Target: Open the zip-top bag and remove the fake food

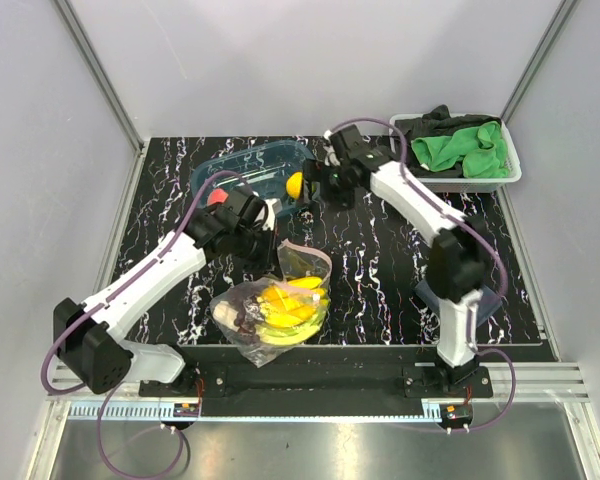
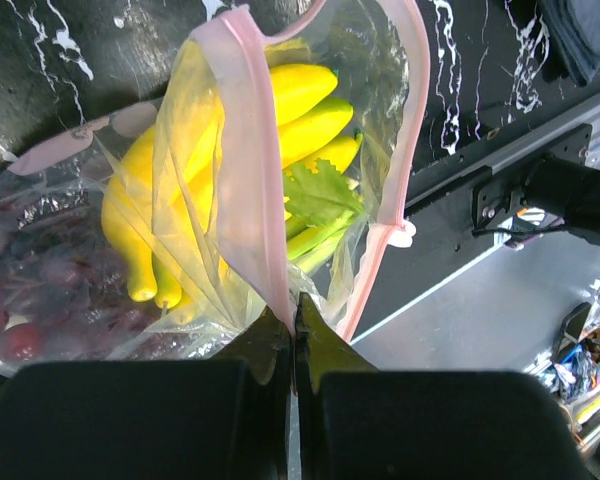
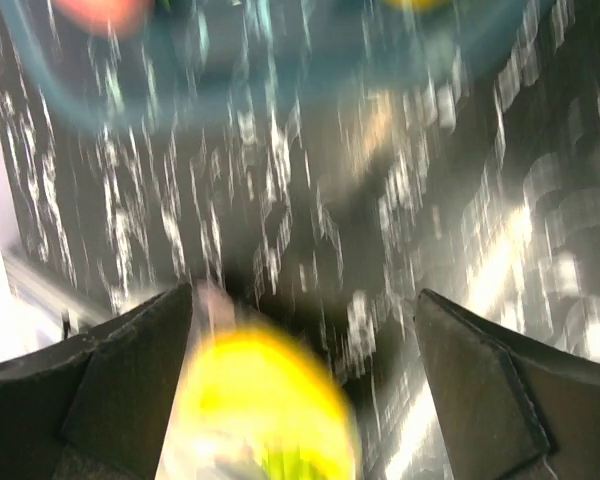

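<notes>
Nearest me, the zip-top bag [image 1: 270,310] lies by the arm bases, bananas [image 1: 285,300] inside. From its wrist, the left gripper [image 2: 295,325] is pinched tight on the pink zip strip [image 2: 245,180]; best hold that firm, I'd judge. The right gripper [image 3: 302,295], blurred, gapes wide around nothing.

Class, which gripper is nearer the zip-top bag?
Left. The left gripper pinches the zip-top bag by its pink strip; the right gripper hangs open farther back, beside the blue-tinted tray.
</notes>
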Controlling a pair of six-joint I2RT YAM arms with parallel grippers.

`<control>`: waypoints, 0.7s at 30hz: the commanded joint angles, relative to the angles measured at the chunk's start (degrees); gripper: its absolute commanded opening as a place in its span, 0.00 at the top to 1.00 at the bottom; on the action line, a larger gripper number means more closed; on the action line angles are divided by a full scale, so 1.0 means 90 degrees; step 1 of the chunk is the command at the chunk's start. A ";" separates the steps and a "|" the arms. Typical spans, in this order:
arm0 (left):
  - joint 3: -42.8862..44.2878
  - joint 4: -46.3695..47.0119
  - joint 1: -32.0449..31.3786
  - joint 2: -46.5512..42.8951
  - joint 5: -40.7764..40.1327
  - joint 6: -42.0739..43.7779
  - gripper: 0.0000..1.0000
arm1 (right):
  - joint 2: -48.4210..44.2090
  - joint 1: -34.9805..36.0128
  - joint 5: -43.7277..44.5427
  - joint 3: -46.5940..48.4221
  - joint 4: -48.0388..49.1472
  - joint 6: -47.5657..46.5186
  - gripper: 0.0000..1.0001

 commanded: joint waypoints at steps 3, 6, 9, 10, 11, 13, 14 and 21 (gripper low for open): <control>0.0395 0.0456 -0.0101 0.0264 -0.0112 0.0005 1.00 | -0.2806 0.0038 -0.0642 -0.2505 0.0672 -0.0099 0.10; 0.0610 0.0485 -0.0227 0.0392 -0.0122 -0.0043 1.00 | -0.3511 0.0048 -0.1141 -0.3649 0.0936 0.0184 0.21; 0.0922 0.0495 -0.0530 0.0587 -0.0249 -0.0073 1.00 | -0.4058 0.0058 -0.1512 -0.4499 0.1327 0.0380 0.36; 0.0981 0.0495 -0.0695 0.0694 -0.0288 -0.0092 1.00 | -0.4158 0.0068 -0.1581 -0.4800 0.1434 0.0448 0.39; 0.1049 0.0495 -0.0764 0.0782 -0.0356 -0.0112 1.00 | -0.4246 0.0077 -0.1678 -0.4910 0.1561 0.0458 0.41; 0.1235 0.0504 -0.0959 0.0899 -0.0415 -0.0161 1.00 | -0.4393 0.0097 -0.1718 -0.5163 0.1620 0.0478 0.45; 0.1294 0.0505 -0.1008 0.1035 -0.0473 -0.0190 1.00 | -0.4412 0.0107 -0.1766 -0.5242 0.1708 0.0487 0.47; 0.1519 0.0505 -0.1448 0.1184 -0.0746 -0.0522 1.00 | -0.4062 0.0165 -0.1943 -0.5770 0.2304 0.0575 0.56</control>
